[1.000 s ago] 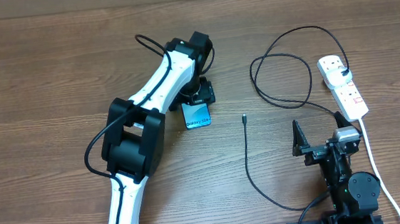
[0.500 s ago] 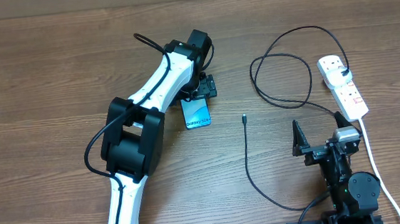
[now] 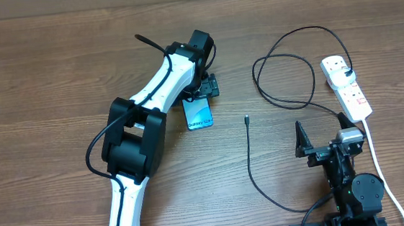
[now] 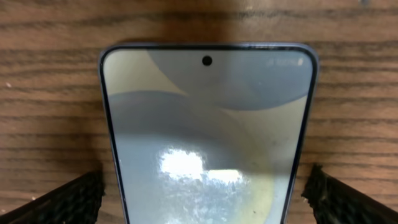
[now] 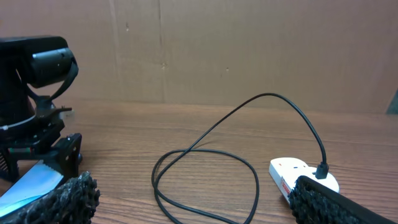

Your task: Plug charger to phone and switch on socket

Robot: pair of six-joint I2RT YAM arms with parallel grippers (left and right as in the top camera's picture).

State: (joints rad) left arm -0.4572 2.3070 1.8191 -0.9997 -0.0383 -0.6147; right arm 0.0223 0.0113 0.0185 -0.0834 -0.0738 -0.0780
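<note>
The phone [image 3: 199, 114] lies flat on the wooden table, screen up and lit. My left gripper [image 3: 205, 89] hovers over its far end, open. In the left wrist view the phone [image 4: 208, 124] fills the middle, and bare wood shows between its edges and both fingers [image 4: 65, 202]. The charger [image 3: 283, 78] is a thin black cable looping across the table, with its free connector tip [image 3: 246, 118] right of the phone. It runs to the white socket [image 3: 346, 87] at the right. My right gripper [image 3: 324, 134] stands open and empty near the front, below the socket.
The socket's white cord [image 3: 379, 164] runs down the right side past my right arm. In the right wrist view the charger loop [image 5: 205, 180] lies ahead between the fingers, the socket [image 5: 292, 174] at right, the left gripper [image 5: 37, 124] at left.
My left gripper has opened a little wider and drawn back slightly from the phone, which now lies free on the table. The right arm has not moved.
</note>
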